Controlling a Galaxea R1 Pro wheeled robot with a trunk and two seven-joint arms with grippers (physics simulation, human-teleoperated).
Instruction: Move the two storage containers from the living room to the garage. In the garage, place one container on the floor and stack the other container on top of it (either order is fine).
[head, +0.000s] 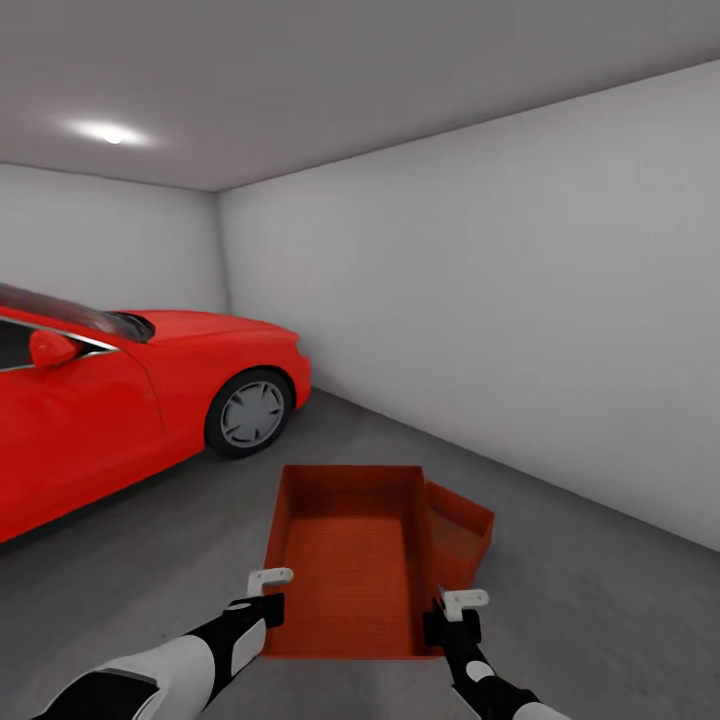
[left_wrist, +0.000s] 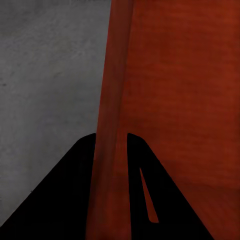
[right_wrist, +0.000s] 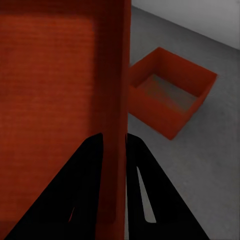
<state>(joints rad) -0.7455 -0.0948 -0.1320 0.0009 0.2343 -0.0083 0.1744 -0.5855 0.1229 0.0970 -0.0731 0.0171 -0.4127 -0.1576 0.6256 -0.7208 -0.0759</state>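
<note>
Plainly the risk now is in the stacking: the held container (head: 345, 560) is carried by thin grips on its two long walls, and the second container (head: 462, 535) sits on the floor (head: 600, 600) off to the right and partly behind it, at an angle to it. To stack, the carried bin has to travel sideways and settle squarely; as I judge it, a mismatch in angle could leave it perched on one rim, or knock the lower bin across the concrete. If one arm leads the other, the wall could slip out from between the fingers and the bin would tilt or drop. The red car (head: 120, 400) stands well apart to the left, so it looks no hazard unless the base swings wide.

Both arms reach forward and low, roughly parallel, one on each side of the bin near its close end. The left pincer (head: 270, 590) is clamped on the left wall; in the left wrist view its dark fingers (left_wrist: 75, 190) straddle that wall with the rim running up between them. The right pincer (head: 455, 612) grips the right wall likewise, its fingers (right_wrist: 80, 190) closed either side of it, and past them the other bin lies open and empty on the garage floor near the pale wall (head: 520, 300)
</note>
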